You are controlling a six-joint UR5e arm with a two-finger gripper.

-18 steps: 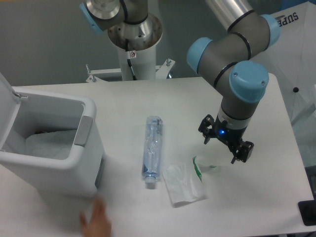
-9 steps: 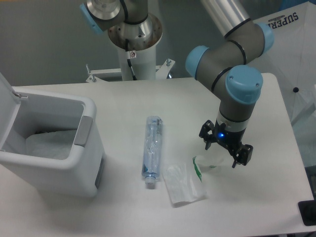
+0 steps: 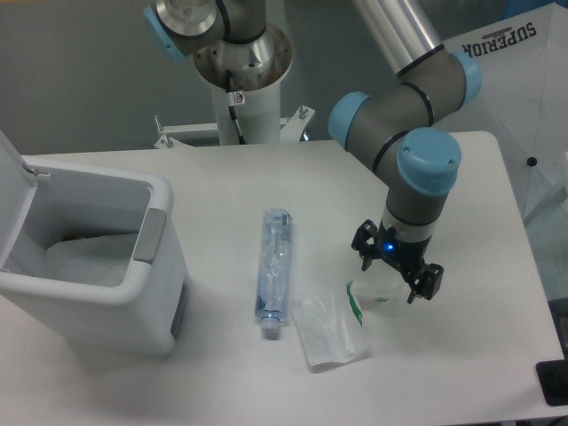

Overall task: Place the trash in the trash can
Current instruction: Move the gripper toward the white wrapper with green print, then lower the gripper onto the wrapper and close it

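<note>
A long crushed clear bluish bottle (image 3: 273, 271) lies near the table's middle, its white cap toward the front. To its right sprawls a crumpled translucent white wrapper (image 3: 333, 327) with green print along its right edge. My gripper (image 3: 395, 273) hangs open well above the wrapper's far right end, fingers spread and holding nothing. The white trash can (image 3: 133, 297) stands at the left with its lid up and a white liner bag inside.
The arm's white pedestal (image 3: 240, 84) rises at the back of the table. A white sheet with dark lettering (image 3: 524, 98) hangs at the right, beyond the table edge. A dark object (image 3: 555, 383) sits at the front right corner.
My gripper has shifted left and lower, closing in over the wrapper's right end. A hand that showed at the front left edge one second ago is gone.
</note>
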